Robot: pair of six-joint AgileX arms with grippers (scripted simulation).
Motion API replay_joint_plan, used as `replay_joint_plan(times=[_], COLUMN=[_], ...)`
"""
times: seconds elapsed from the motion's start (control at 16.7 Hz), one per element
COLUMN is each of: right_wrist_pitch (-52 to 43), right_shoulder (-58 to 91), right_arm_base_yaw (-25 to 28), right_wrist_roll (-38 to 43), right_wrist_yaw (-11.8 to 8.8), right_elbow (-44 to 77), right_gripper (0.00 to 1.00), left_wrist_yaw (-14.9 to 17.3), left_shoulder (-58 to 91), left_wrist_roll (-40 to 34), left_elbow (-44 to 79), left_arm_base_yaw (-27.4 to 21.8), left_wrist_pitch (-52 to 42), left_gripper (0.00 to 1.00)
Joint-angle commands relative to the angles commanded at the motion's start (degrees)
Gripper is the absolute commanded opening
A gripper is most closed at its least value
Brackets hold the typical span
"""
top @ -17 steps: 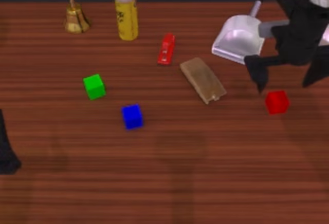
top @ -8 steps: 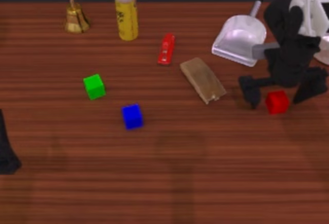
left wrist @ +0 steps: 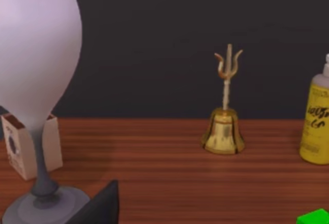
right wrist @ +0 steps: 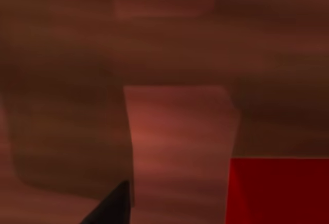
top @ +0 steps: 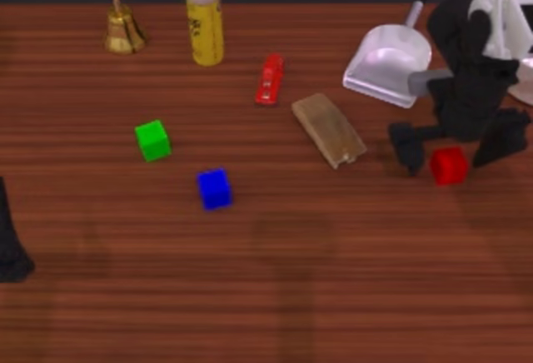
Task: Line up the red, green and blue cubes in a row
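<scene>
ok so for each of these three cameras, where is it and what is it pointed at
Top view: above the table, looking down; the right gripper straddles the red cube, the left arm is parked at the left edge.
Left wrist view: low on the left arm, facing the bell and yellow bottle; one dark fingertip shows.
Right wrist view: just above the wood, red cube and one fingertip.
Shared: bell, bottle and red cube also appear in the top view.

The right arm [top: 468, 63] is matte black and blocky, with a grey cylindrical link and a white housing behind it; its gripper [top: 454, 148] has two dark, tapering fingers; the left arm [top: 10, 242] shows only as a black sliver.
</scene>
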Motion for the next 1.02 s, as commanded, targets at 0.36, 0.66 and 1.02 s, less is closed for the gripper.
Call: replay_joint_plan(times=[0.36, 0.66, 1.02], right_wrist_pitch=[0.0, 0.0, -0.9], right_shoulder=[0.0, 0.0, -2.3], right_arm_base_yaw=[0.0, 0.0, -0.1], right_wrist_roll=[0.0, 0.0, -0.1], right_wrist_yaw=[0.0, 0.0, 0.2], right_elbow=[0.0, 0.0, 0.9], right_gripper=[0.10, 0.00, 0.00], left_wrist_yaw=[0.0, 0.0, 0.0], left_shoulder=[0.0, 0.0, 0.0], left_wrist_roll=[0.0, 0.0, 0.0], left_elbow=[0.0, 0.0, 0.0], left_arm_base_yaw=[0.0, 0.0, 0.0], left_wrist_pitch=[0.0, 0.0, 0.0], left_gripper=[1.00, 1.00, 1.00])
